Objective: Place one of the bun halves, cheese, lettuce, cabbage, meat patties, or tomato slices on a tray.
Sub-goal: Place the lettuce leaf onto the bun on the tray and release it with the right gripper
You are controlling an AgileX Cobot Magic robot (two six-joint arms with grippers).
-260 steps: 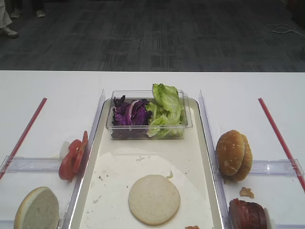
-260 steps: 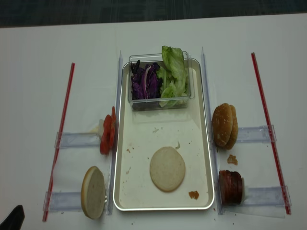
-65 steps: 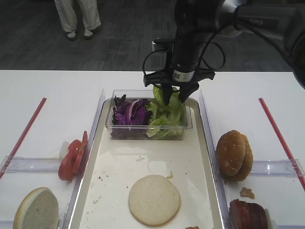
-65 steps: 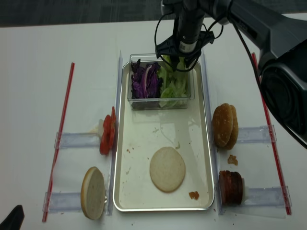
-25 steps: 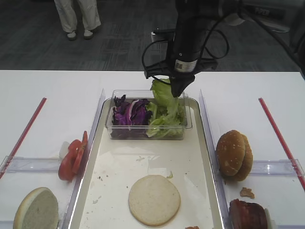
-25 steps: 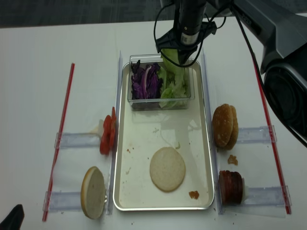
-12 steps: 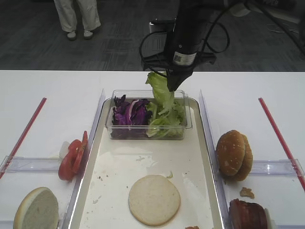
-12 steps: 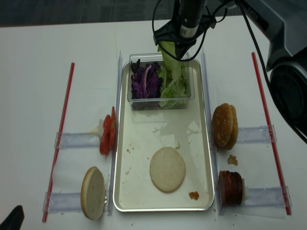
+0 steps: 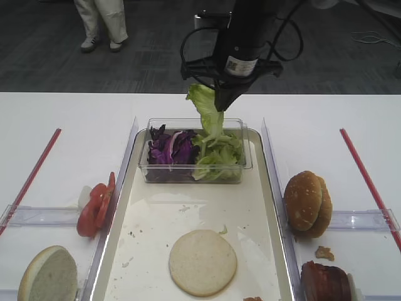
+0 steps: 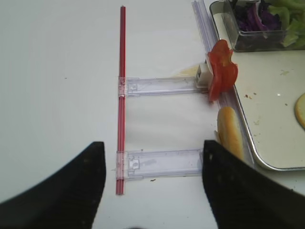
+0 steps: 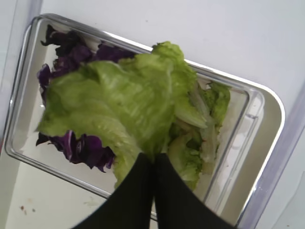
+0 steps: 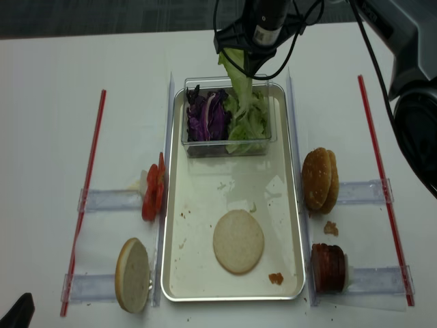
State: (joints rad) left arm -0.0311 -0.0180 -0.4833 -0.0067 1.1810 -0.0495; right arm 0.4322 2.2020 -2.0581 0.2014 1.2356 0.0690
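Observation:
My right gripper (image 9: 220, 103) is shut on a light-green lettuce (image 9: 203, 111) leaf and holds it above the clear tub (image 9: 194, 174); the leaf's lower end still hangs among the greens there. In the right wrist view the fingers (image 11: 138, 191) pinch the lettuce (image 11: 119, 102) over the purple cabbage (image 11: 88, 149). A pale bun half (image 9: 202, 262) lies cut face up on the silver-rimmed tray (image 9: 281, 241). Left of the tray, my left gripper (image 10: 152, 191) hangs open over the table with nothing in it, near the other bun half.
Another bun half (image 9: 49, 274) and tomato slices (image 9: 95, 204) stand in clear holders left of the tray. Seeded buns (image 9: 307, 204) and meat patties (image 9: 326, 282) stand on the right. Red strips (image 9: 31, 179) run along both outer sides. A person stands beyond the table.
My right gripper has risen and shifted slightly left with the lettuce leaf, drawing it up out of the tub. The left gripper has not moved.

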